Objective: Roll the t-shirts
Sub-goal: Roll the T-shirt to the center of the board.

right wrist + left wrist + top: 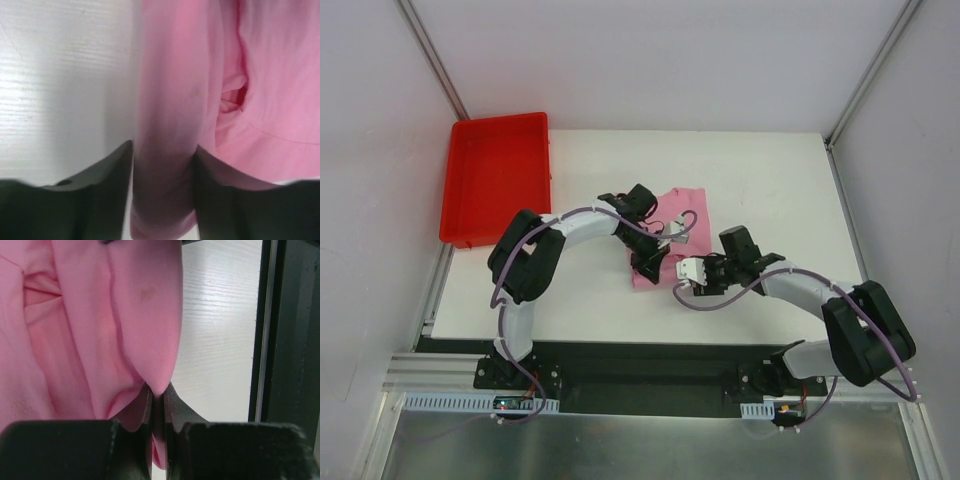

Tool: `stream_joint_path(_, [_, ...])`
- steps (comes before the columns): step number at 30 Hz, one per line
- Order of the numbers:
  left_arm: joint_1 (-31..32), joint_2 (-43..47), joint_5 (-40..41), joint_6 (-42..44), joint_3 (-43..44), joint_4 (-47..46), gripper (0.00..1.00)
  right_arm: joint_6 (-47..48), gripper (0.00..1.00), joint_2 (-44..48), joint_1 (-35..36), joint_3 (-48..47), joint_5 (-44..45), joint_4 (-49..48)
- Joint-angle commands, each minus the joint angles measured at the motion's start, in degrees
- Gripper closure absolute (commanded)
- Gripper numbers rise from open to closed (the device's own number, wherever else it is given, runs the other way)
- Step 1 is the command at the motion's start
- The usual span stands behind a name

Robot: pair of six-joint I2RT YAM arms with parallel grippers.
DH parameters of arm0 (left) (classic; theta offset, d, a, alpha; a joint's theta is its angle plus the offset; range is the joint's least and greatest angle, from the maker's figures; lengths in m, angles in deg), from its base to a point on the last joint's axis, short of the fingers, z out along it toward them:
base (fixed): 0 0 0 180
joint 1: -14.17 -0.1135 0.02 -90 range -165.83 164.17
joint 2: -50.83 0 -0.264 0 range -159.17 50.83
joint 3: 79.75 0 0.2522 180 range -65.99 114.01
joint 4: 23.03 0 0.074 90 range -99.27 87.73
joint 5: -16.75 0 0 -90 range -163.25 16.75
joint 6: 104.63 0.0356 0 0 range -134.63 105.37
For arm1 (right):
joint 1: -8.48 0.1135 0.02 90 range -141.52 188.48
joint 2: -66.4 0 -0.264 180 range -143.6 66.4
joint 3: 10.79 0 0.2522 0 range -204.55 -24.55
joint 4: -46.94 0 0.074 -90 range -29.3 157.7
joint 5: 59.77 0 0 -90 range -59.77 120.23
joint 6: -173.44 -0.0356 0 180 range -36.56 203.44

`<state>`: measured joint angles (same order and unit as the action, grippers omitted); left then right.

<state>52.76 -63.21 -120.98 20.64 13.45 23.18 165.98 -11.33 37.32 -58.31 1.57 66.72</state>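
The light-pink t-shirt (682, 203) lies folded into a broad piece in the middle of the white table (770, 190). My left gripper (648, 264) sits over the shirt's near left part. In the left wrist view it (158, 395) is shut on a thin pinched fold of the shirt (100, 330). My right gripper (678, 279) is at the shirt's near right edge. In the right wrist view its jaws (164, 150) stand open on both sides of a thick rolled edge of the shirt (175, 100). The arms hide much of the shirt from above.
A red tray (548, 160) stands at the table's back left corner. The table's dark near rail (285, 340) runs just right of the left gripper. Grey walls close in the back and both sides.
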Motion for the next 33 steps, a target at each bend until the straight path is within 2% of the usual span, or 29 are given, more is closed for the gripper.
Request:
stream_joint_path(1, [-1.58, -0.22, -4.04, -0.37, 2.38, 1.65, 0.97, 3.85, 0.59, -4.08, 0.43, -3.50, 0.36, 4.77])
stream_joint_path(2, [-1.85, -0.13, -3.52, -1.24, 2.47, 1.65, 0.89, 3.85, 0.65, -5.66, 0.43, -5.86, 0.19, 5.92])
stream_joint_path(3, [-2.46, -0.04, -2.82, -1.95, 2.74, 1.65, 0.84, 3.85, 0.79, -6.46, 0.34, -7.10, 0.01, 8.89])
stream_joint_path(5, [-3.51, 0.92, -0.71, -5.01, 3.09, 1.39, 0.68, 5.60, 0.86, -8.04, -0.10, -12.26, -2.08, 14.25])
stream_joint_path(6, [-4.22, 1.71, 0.08, -6.16, 3.18, 1.13, 0.65, 5.61, 0.90, -9.96, -0.97, -13.78, -2.79, 18.72])
stream_joint_path(8, [-6.76, 5.57, 3.40, -10.28, 1.95, -1.92, 0.61, 6.57, 0.92, -13.21, -2.03, -18.86, -5.33, 24.70])
stream_joint_path(10, [-8.61, 10.91, 7.19, -12.58, -1.02, -4.48, 0.58, 6.05, 0.93, -19.80, -4.22, -29.05, -7.18, 35.08])
stream_joint_path(11, [-9.05, 12.77, 13.21, -14.85, -2.17, -7.37, 0.57, 6.05, 0.93, -22.17, -5.19, -32.56, -9.63, 38.77])
stream_joint_path(12, [-9.23, 15.83, 15.88, -15.92, -3.31, -8.18, 0.52, 6.49, 0.92, -24.72, -6.68, -41.13, -10.44, 46.98])
stream_joint_path(13, [-9.49, 17.08, 17.04, -15.76, -5.24, -8.36, 0.52, 6.66, 0.92, -31.01, -7.30, -45.21, -11.14, 51.41])
stream_joint_path(15, [-9.67, 20.24, 20.98, -14.79, -7.53, -8.97, 0.51, 7.02, 0.92, -36.76, -8.97, -56.79, -13.08, 62.29])
stream_joint_path(17, [-9.50, 21.83, 23.54, -14.61, -10.78, -9.68, 0.50, 7.98, 0.92, -43.88, -9.77, -63.77, -13.96, 71.26])
stream_joint_path(19, [-9.23, 24.21, 27.06, -14.18, -13.94, -11.61, 0.48, 8.42, 0.92, -47.32, -10.12, -70.44, -13.70, 75.26])
stream_joint_path(23, [-6.78, 26.32, 30.58, -10.06, -17.82, -14.78, 0.48, 8.60, 0.91, -49.71, -10.12, -71.89, -13.00, 77.21])
stream_joint_path(27, [-0.38, 28.86, 34.79, -3.12, -22.90, -20.04, 0.48, 9.82, 0.91, -51.46, -9.59, -73.46, -12.12, 79.92])
stream_joint_path(31, [5.25, 33.52, 39.37, 5.85, -32.75, -32.25, 0.47, 12.64, 0.91, -56.64, -8.98, -80.05, -11.85, 86.51])
stream_joint_path(32, [6.05, 34.49, 39.98, 9.52, -34.77, -38.97, 0.47, 13.34, 0.91, -57.61, -8.72, -81.28, -11.85, 88.79])
stream_joint_path(33, [6.76, 35.98, 40.25, 11.12, -38.44, -41.56, 0.47, 12.65, 0.91, -59.27, -8.63, -83.38, -11.59, 88.90])
